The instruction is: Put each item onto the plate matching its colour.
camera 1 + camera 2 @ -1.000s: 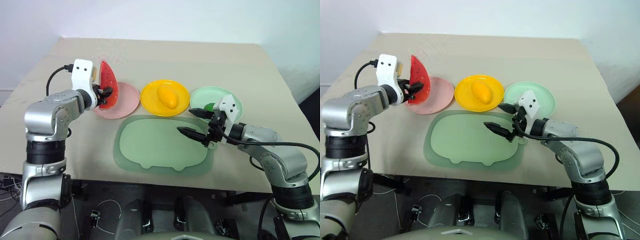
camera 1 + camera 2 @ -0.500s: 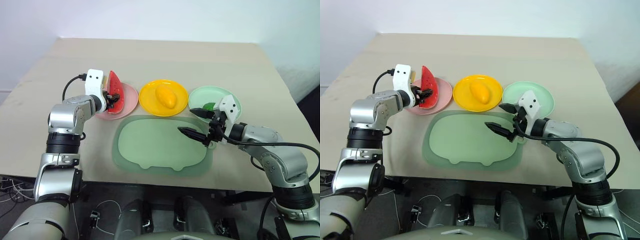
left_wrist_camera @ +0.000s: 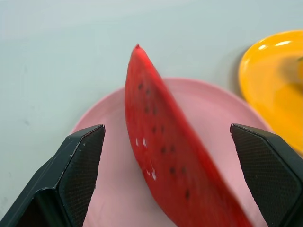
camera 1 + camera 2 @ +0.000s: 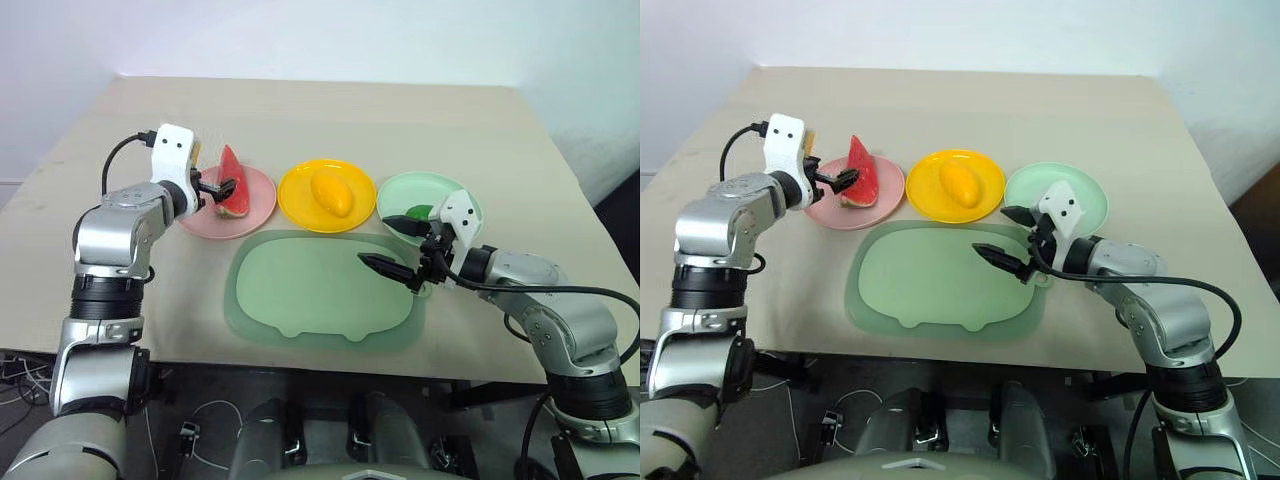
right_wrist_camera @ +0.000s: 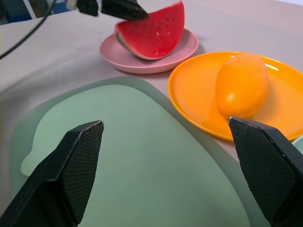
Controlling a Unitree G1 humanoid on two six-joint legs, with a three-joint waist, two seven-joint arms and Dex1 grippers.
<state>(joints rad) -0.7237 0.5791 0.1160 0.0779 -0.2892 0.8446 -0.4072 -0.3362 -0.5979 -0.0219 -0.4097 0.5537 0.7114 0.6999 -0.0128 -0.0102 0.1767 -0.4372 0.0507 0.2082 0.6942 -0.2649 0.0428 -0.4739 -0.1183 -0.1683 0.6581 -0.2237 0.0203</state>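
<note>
watermelon wedge [image 4: 229, 186] on pink plate [image 4: 262, 205], left tool [image 4: 222, 187] open beside it

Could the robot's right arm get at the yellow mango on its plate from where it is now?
Probably yes: the right gripper hangs open over the green mat, and nothing stands between it and the mango.

Silver jointed arms, white wrist camera housings, black cables, black fingers.
</note>
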